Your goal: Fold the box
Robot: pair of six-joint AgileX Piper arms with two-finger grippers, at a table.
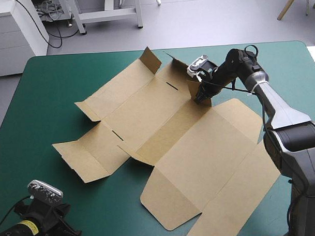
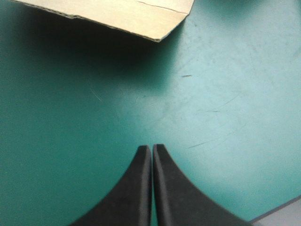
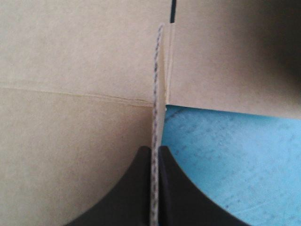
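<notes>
The brown box (image 1: 168, 133) lies as a cut sheet spread over the middle of the teal-green table, mostly flat, with a few flaps at its far side tilted up. My right gripper (image 1: 202, 95) is at the sheet's far right part, shut on a small raised flap. In the right wrist view that flap's edge (image 3: 156, 122) stands upright between the black fingers (image 3: 136, 188). My left gripper (image 2: 152, 149) is shut on nothing, low over bare cover near the table's front left corner. A corner of the box (image 2: 141, 19) lies ahead of it.
A white cabinet (image 1: 12, 32) stands beyond the table's far left corner. Bare teal-green cover (image 1: 38, 106) lies left of the box and along the front left. The table's front edge (image 2: 282, 209) shows beside my left gripper.
</notes>
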